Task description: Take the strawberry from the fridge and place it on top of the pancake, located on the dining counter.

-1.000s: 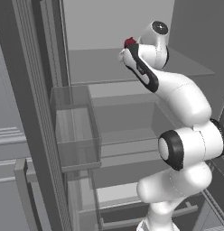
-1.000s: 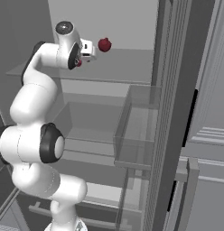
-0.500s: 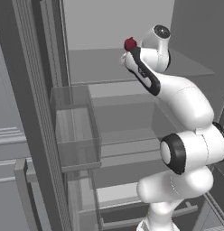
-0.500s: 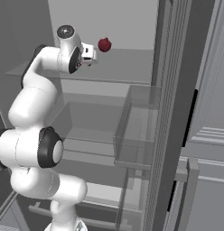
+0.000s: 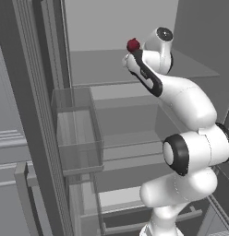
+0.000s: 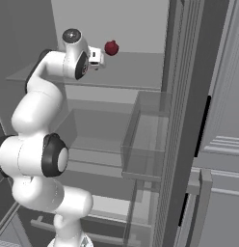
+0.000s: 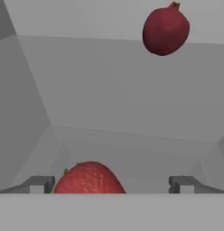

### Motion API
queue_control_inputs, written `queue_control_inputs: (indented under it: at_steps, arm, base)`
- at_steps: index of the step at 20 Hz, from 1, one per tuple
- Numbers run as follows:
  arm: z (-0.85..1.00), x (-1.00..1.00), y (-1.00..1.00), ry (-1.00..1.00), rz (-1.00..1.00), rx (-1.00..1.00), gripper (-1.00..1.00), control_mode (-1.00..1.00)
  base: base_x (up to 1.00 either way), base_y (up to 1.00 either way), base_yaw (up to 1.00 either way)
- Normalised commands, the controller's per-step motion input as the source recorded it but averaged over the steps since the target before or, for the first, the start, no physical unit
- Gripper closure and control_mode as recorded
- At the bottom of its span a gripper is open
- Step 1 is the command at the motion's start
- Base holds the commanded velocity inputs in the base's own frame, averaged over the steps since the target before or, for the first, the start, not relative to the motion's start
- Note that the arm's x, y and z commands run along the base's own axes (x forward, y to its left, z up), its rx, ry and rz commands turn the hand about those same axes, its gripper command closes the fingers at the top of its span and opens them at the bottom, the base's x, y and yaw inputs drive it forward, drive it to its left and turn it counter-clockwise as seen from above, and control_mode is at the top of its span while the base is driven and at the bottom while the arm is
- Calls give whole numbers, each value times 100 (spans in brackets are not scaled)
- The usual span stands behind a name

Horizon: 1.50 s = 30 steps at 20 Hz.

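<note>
The fridge (image 5: 102, 64) stands open and my arm reaches onto its upper shelf (image 6: 136, 72). In the hand view the strawberry (image 7: 89, 178), bright red with a bit of green, lies on the shelf between the finger tips, nearer the left one. My gripper (image 7: 111, 184) is open, with both fingers apart from the berry. From the base views the hand (image 5: 129, 59) (image 6: 97, 57) hovers over the shelf just short of a maroon round fruit (image 5: 133, 44) (image 6: 111, 47) (image 7: 165, 29). The pancake and the dining counter are out of view.
A clear door bin (image 5: 75, 133) (image 6: 145, 140) hangs on the open door beside the arm. Lower glass shelves (image 5: 130, 133) lie under the elbow. The fridge's pale back wall (image 7: 114, 81) rises close behind the fruit.
The hand has come down a little over the upper shelf. The jaws have stayed open.
</note>
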Motion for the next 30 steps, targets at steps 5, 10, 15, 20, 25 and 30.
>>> queue_control_inputs:
  at_steps: [5,10,15,20,25,30]
  arm:
    - [3,12,0,0,0,0,-100,-100]
    - [0,0,16,0,0,0,-100,-100]
    - [-14,1,16,0,1,0,-100,-100]
    - [-16,0,0,0,1,0,100,-100]
    - [-6,0,0,0,1,0,100,-100]
    - [8,-9,0,-2,0,0,100,-100]
  base:
    - [0,0,0]
    - [0,0,0]
    - [0,0,0]
    - [0,0,0]
    - [0,0,0]
    - [0,0,0]
